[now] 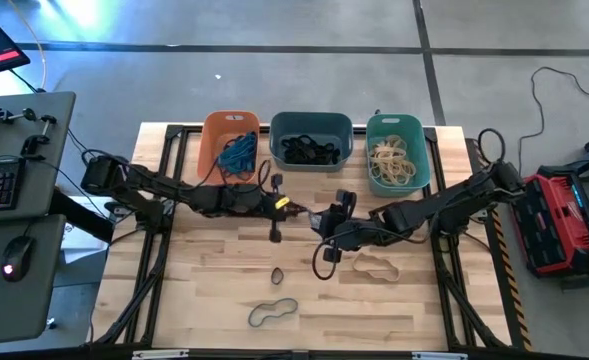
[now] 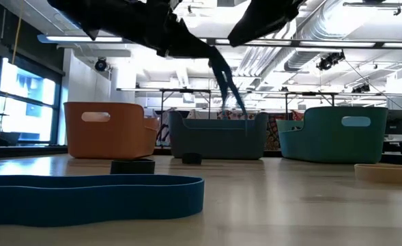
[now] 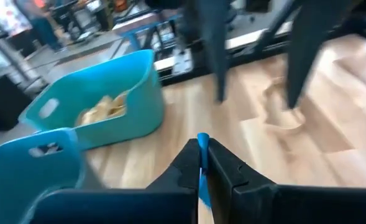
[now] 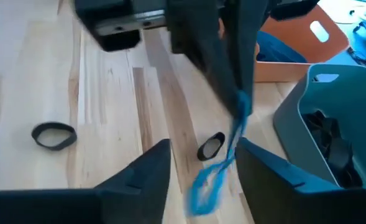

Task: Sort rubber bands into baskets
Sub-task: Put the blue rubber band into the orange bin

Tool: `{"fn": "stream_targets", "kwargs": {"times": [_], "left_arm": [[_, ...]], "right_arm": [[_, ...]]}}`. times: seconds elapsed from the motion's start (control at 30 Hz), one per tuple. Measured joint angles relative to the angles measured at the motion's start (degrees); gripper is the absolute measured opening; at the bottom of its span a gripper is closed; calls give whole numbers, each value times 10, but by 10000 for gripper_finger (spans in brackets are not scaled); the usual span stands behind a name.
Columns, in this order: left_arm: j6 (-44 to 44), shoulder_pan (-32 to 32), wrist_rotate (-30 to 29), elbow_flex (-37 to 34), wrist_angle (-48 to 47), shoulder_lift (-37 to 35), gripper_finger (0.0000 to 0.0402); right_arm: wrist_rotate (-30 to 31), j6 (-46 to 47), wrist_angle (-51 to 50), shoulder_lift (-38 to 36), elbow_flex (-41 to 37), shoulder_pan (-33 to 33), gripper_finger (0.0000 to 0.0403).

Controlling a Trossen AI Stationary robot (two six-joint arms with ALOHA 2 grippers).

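My left gripper point(image 1: 299, 208) is over the table's middle, shut on a thin blue rubber band point(image 4: 229, 149) that hangs below it; the band also shows in the low view point(image 2: 233, 92). My right gripper point(image 4: 204, 152) is open and empty just right of it point(image 1: 326, 232). The orange basket point(image 1: 212, 140) holds blue bands, the slate basket point(image 1: 311, 120) black ones, the teal basket point(image 1: 396, 122) tan ones. On the table lie a tan band point(image 1: 374, 266), a small black band point(image 1: 277, 275) and a blue band point(image 1: 272, 314). My left gripper pinches the blue band's upper end point(image 3: 202, 142) between its two fingertips. The fingers slant down toward the table's right side. The band hangs slack below them point(image 4: 240, 102), lifted clear of the table.
The three baskets stand in a row along the far edge. Two black bands point(image 4: 54, 135) point(image 4: 210, 147) lie on the wood below the grippers. The two grippers are close together. A keyboard and mouse point(image 1: 12, 255) sit on a desk to the left.
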Motion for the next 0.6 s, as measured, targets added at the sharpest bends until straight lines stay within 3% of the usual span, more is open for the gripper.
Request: {"fn": "stream_targets", "kwargs": {"times": [0.2, 0.6], "left_arm": [[-11, 45, -35, 0, -78, -71, 1], [-31, 173, -232, 0, -325, -241, 0]], "right_arm": [[5, 13, -23, -24, 0, 0, 185], [44, 69, -103, -29, -3, 0, 185]]}}
